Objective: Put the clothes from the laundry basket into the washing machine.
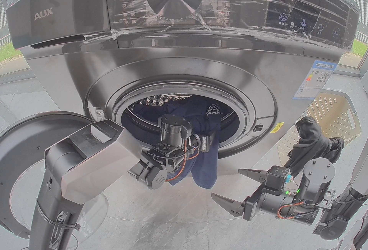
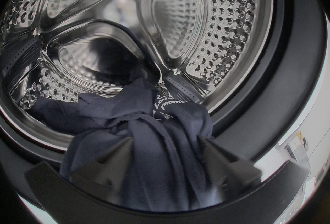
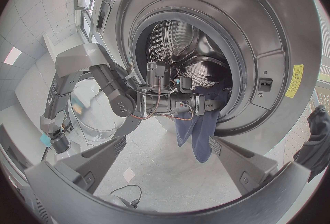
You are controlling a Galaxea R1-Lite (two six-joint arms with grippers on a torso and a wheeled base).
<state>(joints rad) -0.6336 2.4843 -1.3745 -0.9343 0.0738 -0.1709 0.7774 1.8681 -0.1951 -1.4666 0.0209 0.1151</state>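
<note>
- The washing machine [image 1: 184,51] stands with its round door [image 1: 23,139] swung wide open on the robot's left.
- The shiny drum [image 2: 213,29] has some dark blue cloth in it and lots of room left.
- The laundry basket [image 1: 337,109] is on the floor by the machine, on the robot's right.
- The dark blue shirt [image 1: 205,170] is only half in. One part lies on the bottom of the drum. The rest flops over the door rim and hangs down the front. Its long way runs from deep in the drum out to the front, then bends down. The loose end points at the floor.
- A black piece of clothing [image 1: 312,139] is draped on the basket's rim, so it has not gone in yet.
- The left gripper [image 2: 165,140] is at the mouth of the drum. Its fingers are spread wide, one on each side of the blue shirt, not pinching it.
- The right gripper [image 1: 239,188] is low, near the basket. Its fingers are wide apart and hold nothing.
- I think the job is about half done. The blue shirt needs a push inside, and then the black one goes in.
</note>
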